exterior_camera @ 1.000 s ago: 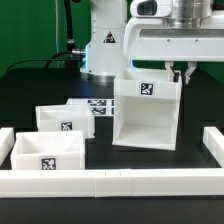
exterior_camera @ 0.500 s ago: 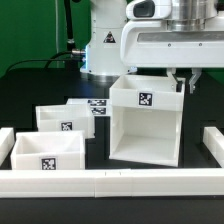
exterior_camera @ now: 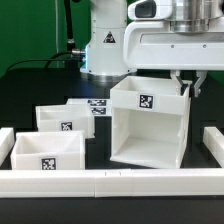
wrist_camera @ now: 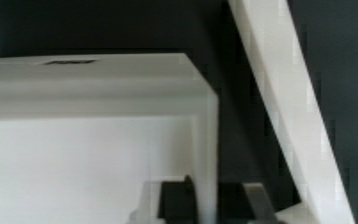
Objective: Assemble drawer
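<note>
The tall white box-shaped housing (exterior_camera: 148, 125) of the drawer stands on the black table with its open face toward the front and a tag on its top. My gripper (exterior_camera: 183, 88) comes down at its upper edge on the exterior view's right and is shut on that side wall. In the wrist view the thin wall (wrist_camera: 217, 150) runs between my two dark fingers (wrist_camera: 179, 202), with the housing's top (wrist_camera: 87, 130) beside it. Two small open-top trays (exterior_camera: 62, 118) (exterior_camera: 47, 152) with tags stand at the exterior view's left.
Low white rails edge the table at the front (exterior_camera: 110, 181), right (exterior_camera: 212, 142) and left (exterior_camera: 5, 138); one crosses the wrist view (wrist_camera: 282, 90). The marker board (exterior_camera: 97, 106) lies between the trays and the housing. The robot's base (exterior_camera: 100, 45) stands behind.
The housing has come forward toward the front rail, with my gripper on its side wall moving along with it. The trays have not moved.
</note>
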